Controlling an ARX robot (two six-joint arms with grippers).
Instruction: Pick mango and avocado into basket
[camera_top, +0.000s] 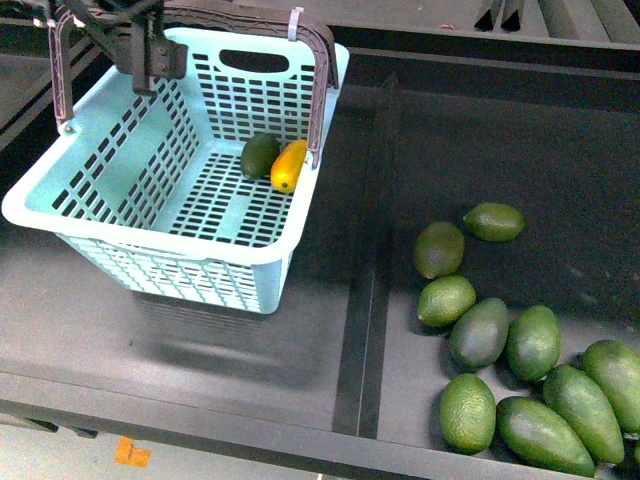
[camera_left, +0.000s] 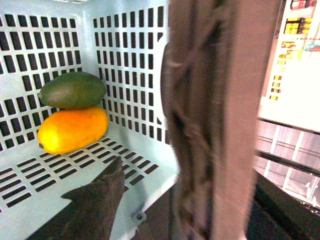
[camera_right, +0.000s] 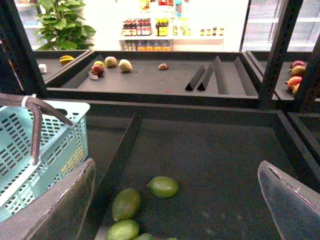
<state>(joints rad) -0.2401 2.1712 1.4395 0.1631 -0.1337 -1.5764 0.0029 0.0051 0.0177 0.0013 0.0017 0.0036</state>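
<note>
Both mango and avocado lie inside the basket whose handle the left fingers stand open around; right fingers spread.

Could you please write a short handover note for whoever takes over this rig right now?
Left gripper: at the basket's brown handle, which fills the left wrist view; it is not shut on it.
Right gripper: open, empty, over the tray with the loose avocados.
Mango and avocado: both inside the basket, touching, by its far wall.
Done: both fruits are in.
Left: probably only checking the basket stands steady and clearing the arms.
</note>
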